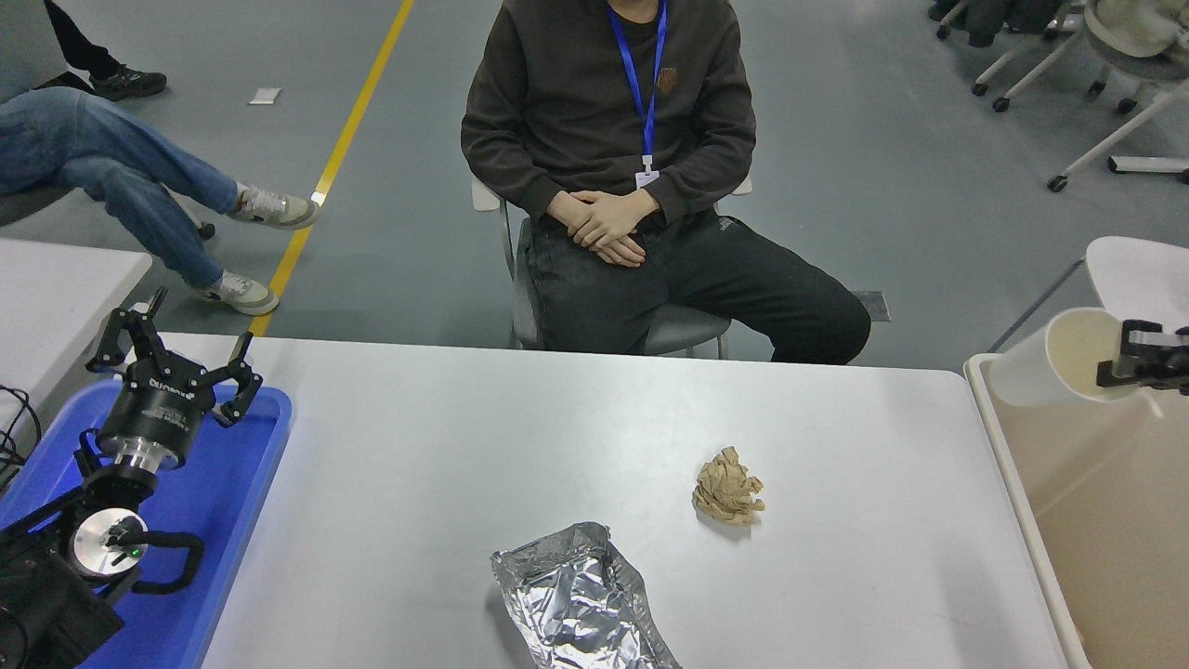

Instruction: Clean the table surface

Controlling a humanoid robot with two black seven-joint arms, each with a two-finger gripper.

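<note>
Head view shows the right gripper (1119, 362) with jaws pinching a paper cup (1045, 364) over the beige bin (1008, 465); beside the bin, crumpled paper (727, 486) and foil (576, 599) remain on the bench (418, 446).

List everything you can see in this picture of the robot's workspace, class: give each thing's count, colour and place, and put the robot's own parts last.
Wide matte grey-white table surface: 1, fills the middle.
Crumpled tan paper ball: 1, on the table, right of centre.
Crinkled silver foil wrapper: 1, near edge, centre.
White paper cup: 1, tilted, held over the bin.
Beige plastic bin: 1, right of the table.
Blue plastic tray: 1, left end.
Seated person in dark top: 1, far side.
Second person's jeans-clad legs: top left.
Office chairs: several, top right.
Left gripper: black, open, over the tray.
Right gripper: black, gripping the cup's rim.
</note>
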